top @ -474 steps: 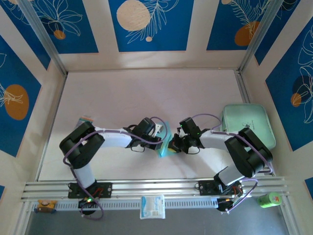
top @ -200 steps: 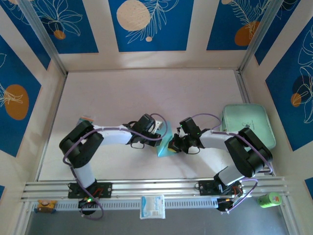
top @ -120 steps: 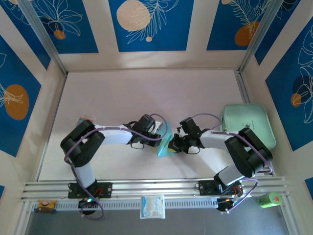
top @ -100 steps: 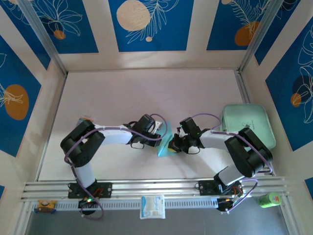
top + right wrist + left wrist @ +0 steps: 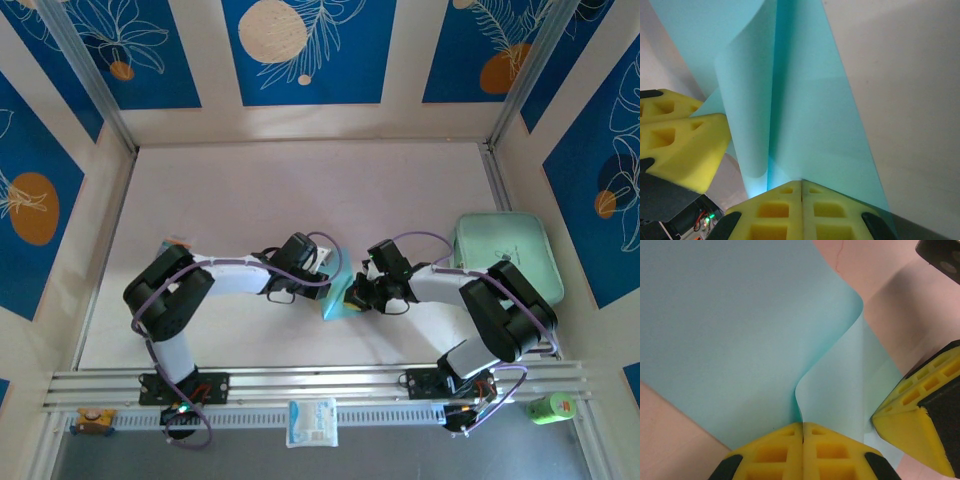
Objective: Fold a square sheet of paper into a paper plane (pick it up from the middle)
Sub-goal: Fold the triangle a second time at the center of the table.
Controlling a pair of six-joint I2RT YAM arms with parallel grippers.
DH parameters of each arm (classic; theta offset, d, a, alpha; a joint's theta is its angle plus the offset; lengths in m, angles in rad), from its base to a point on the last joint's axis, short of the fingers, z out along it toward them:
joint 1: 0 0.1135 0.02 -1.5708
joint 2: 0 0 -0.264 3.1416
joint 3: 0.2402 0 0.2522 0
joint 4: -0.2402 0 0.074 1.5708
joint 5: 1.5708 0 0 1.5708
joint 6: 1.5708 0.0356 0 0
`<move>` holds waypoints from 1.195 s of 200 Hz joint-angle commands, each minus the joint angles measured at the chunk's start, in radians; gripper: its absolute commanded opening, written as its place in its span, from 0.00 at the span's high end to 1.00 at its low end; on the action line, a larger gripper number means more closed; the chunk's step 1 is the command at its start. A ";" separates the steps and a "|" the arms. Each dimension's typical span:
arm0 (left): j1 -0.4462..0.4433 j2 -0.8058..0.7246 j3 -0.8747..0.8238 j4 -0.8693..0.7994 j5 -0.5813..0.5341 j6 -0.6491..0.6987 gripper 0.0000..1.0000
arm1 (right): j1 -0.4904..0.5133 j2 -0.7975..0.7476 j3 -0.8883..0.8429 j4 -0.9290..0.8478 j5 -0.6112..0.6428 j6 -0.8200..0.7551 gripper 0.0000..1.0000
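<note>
Left end effector (image 5: 802,426) and right end effector (image 5: 801,183) are closed, each pinching the square sheet of paper (image 5: 715,325). Expect thin, light, limp, easily creased stock; pinch gently beside the centre fold.

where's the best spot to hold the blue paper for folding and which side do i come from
Pinch the paper at its crease, on the edge, where the layers lie together; the loose flap curls up and would likely buckle. Come in edge-on from opposite sides, as the left tool and right tool do now, both shut on it.
</note>
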 commanded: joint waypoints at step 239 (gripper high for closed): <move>0.028 0.048 0.023 0.029 0.042 0.034 0.96 | -0.011 0.015 -0.024 -0.043 0.010 -0.013 1.00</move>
